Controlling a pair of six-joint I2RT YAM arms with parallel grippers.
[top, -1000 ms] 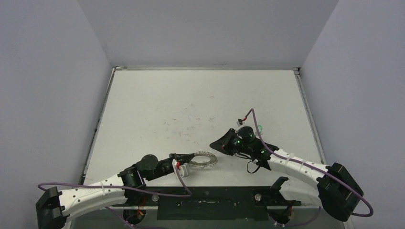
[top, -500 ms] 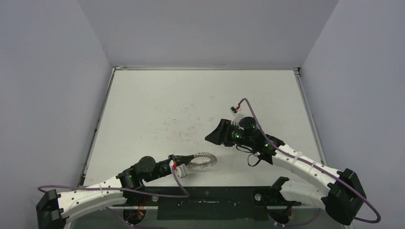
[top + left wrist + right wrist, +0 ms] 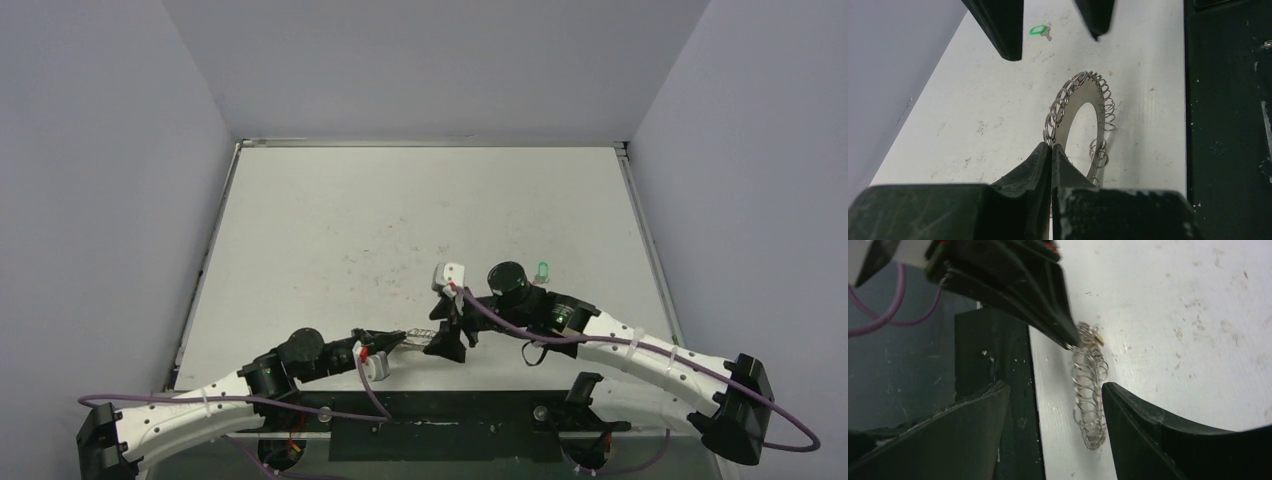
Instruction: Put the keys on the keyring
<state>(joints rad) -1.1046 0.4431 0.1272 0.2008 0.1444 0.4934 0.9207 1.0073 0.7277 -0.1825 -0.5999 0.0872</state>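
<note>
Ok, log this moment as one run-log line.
left gripper: shut on keyring rim | right gripper: open, close to keyring | green key: loose on table, apart from keyring

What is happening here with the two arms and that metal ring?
The left hand is shut on the rim of the keyring and holds it tilted up on its edge near the front of the table. The right hand is open, close to the ring's far end, and grips nothing. The green key lies alone on the table farther back, touched by neither hand, so it is not yet on the ring.
</note>
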